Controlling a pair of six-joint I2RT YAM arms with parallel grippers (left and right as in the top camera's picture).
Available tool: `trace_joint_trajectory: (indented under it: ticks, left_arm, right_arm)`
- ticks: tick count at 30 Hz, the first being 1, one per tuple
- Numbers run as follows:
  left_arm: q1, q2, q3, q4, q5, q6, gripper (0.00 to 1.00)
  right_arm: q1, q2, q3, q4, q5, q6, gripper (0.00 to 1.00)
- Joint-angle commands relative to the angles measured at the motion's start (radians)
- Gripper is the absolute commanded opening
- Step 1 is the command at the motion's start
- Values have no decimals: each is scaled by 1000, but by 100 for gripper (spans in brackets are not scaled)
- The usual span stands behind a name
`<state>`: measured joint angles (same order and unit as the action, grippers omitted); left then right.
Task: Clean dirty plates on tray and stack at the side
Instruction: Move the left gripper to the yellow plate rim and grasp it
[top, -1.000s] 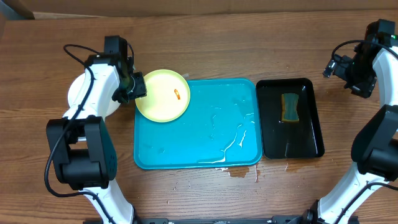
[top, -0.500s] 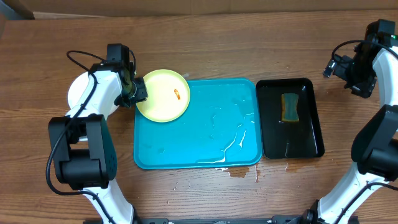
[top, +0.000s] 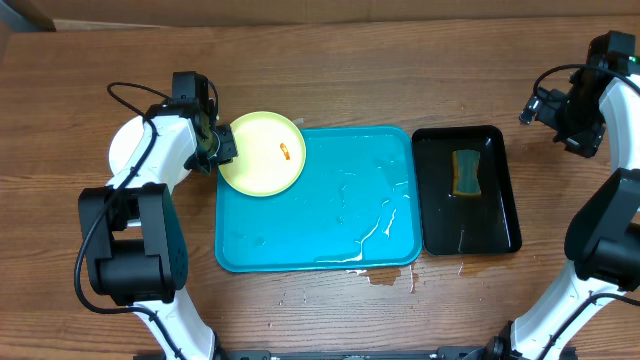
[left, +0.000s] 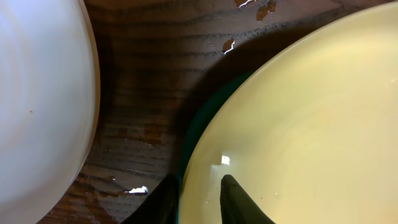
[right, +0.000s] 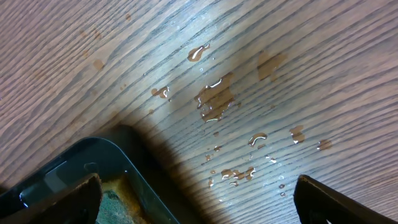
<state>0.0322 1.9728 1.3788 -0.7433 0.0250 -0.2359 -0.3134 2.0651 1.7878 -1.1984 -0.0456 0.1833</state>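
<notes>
- Overhead view: turquoise tray (top: 300, 235) sits mid-frame on a wooden table (top: 400, 60), with streaks of water (top: 385, 222) on its floor.
- Pale yellow-green plate (top: 260, 160) lies at the tray's upper left corner and overhangs the rim on that side. An orange smear (top: 285, 152) shows right of the plate's centre.
- White plate (top: 122, 150) lies on the table at the left of the frame, off the tray and partly hidden by the left arm. Cannot tell whether it is one plate or more.
- Left gripper (top: 222, 148) is at the left edge of the yellow-green plate.
- Left wrist view: two dark fingers (left: 239, 202) straddle that plate's rim at the bottom of the frame, one over the plate's face and one outside the rim. The gap between them is narrow, but a firm clamp cannot be confirmed.
- In the same view the white plate (left: 37, 106) fills the left side, with bare wet wood between it and the yellow-green plate (left: 311, 124).
- Black tray (top: 510, 200) sits just right of the turquoise tray, with a sponge (top: 465, 172) in its upper half.
- Right gripper (top: 548, 105) is at the upper right of the frame, away from both trays.
- Right wrist view: jaws spread wide with nothing between them, over wet wood. A corner of the black tray (right: 74, 165) and the sponge (right: 115, 202) show at the lower left.
</notes>
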Motion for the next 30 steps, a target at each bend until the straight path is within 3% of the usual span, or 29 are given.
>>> trace_joint_trajectory:
  ticks: [1,17,30]
  left_arm:
    - [0,-31,-11,1,5,-5,24]
    - [0,-31,-11,8,9,-4,26]
    - [0,-31,-11,15,33,-4,23]
  right_arm:
    - [-1,-28,13,1,0,3,100]
    - [-1,-28,13,1,0,3,100]
    - [-1,-28,13,1,0,3,100]
